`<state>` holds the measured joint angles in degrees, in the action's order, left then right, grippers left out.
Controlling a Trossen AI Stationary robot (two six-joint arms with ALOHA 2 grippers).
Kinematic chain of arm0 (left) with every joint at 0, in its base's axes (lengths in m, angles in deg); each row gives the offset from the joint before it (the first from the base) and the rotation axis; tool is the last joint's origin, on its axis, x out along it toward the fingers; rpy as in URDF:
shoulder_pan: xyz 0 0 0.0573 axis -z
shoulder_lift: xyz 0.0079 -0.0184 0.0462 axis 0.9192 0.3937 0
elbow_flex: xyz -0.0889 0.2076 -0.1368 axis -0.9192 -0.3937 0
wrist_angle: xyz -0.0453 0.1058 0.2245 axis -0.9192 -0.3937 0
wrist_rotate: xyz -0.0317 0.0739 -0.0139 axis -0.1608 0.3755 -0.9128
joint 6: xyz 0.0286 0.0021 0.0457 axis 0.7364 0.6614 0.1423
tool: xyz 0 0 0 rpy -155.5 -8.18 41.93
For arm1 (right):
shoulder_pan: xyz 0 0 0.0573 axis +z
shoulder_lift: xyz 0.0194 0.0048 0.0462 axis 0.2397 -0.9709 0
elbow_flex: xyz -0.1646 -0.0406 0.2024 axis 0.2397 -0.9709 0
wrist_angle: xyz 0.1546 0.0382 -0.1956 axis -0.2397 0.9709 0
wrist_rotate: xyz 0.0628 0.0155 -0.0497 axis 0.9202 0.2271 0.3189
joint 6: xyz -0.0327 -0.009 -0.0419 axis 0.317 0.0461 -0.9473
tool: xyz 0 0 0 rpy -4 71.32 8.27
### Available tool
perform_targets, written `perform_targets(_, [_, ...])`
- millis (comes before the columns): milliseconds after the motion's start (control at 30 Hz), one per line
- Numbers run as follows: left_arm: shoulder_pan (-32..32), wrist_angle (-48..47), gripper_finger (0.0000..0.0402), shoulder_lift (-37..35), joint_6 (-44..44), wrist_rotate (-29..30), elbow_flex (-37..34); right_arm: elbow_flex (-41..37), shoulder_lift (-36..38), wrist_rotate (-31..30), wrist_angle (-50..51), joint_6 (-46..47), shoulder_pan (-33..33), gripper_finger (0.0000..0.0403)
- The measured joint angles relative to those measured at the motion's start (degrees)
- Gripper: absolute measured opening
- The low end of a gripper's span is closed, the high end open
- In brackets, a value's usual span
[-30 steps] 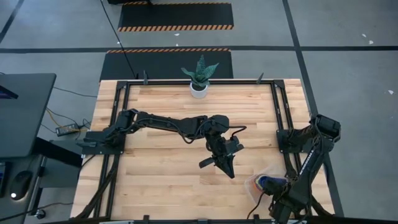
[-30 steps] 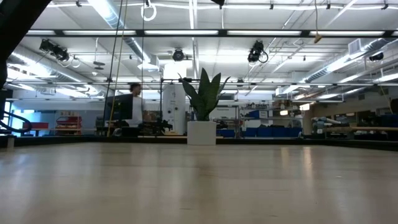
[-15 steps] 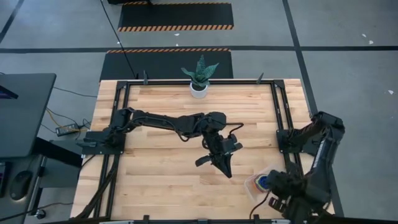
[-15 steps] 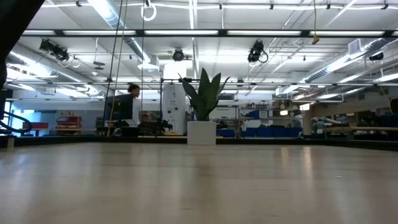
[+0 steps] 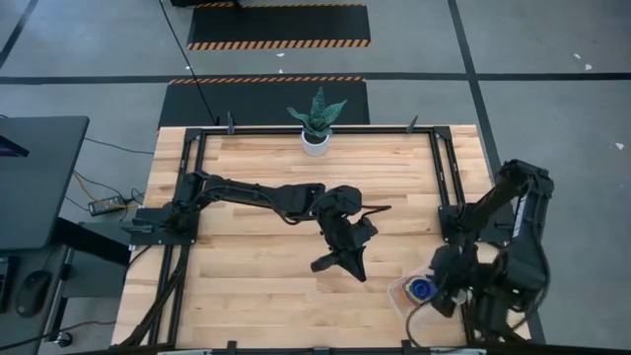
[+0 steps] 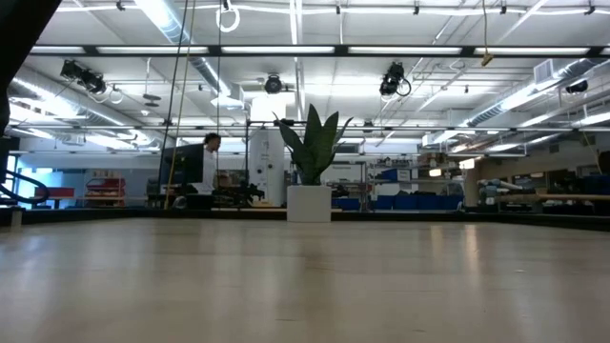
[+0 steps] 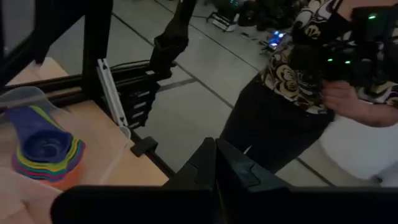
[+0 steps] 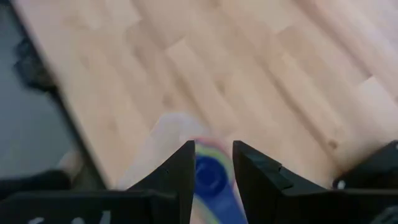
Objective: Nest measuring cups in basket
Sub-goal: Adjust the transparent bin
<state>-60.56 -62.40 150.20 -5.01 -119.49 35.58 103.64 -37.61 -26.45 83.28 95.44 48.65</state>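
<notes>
The measuring cups (image 5: 422,288) sit nested in one stack, blue uppermost, inside the clear basket (image 5: 403,294) near the table's near right corner. The left wrist view shows the stack (image 7: 42,152) with its coloured rims fanned out inside the basket's wall (image 7: 25,96). My right gripper (image 5: 442,289) hovers open just right of and above the basket. In its own view the open gripper (image 8: 213,155) frames the blue cup (image 8: 210,175), apart from it. My left gripper (image 5: 353,271) is shut (image 7: 216,152) over the table's middle, left of the basket.
A white plant pot (image 5: 315,141) stands at the far edge, also in the low view (image 6: 309,203). The black frame rail (image 7: 115,93) runs beside the basket. A person in a patterned top (image 7: 298,81) stands beyond the table's near edge. Bare wood lies left of the basket.
My right arm has swung up and back from the near edge, and its gripper has drawn off the basket, so that the whole stack now shows. My left gripper has hardly moved. The cups and basket have stayed put.
</notes>
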Motion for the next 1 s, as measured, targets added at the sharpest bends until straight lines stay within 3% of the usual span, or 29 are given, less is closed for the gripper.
perform_targets(133, [0.76, 0.25, 0.0013, -0.15, 0.02, 0.69, 0.02, -7.67, 2.32, -0.44, 0.08, 1.33, -3.44, 0.0114])
perform_targets(300, [1.76, 0.00, 0.0013, -0.17, -1.47, 0.74, 0.02, -19.40, 4.60, 5.75, -0.03, 4.31, -7.80, 0.0114])
perform_targets(433, [2.30, -0.15, 0.0013, -0.17, -2.11, 0.74, 0.02, -26.26, 7.36, 7.28, -2.92, 6.47, -10.49, 0.0114])
perform_targets(833, [2.35, -0.30, 0.0013, -0.24, -3.61, 0.76, 0.09, -39.46, 12.12, 9.12, -15.53, 0.31, -17.07, 0.0114])
perform_targets(1000, [2.33, -0.30, 0.0013, -0.26, -3.63, 0.76, 0.09, -43.48, 12.14, 15.17, -22.91, -3.24, -18.53, 0.0114])
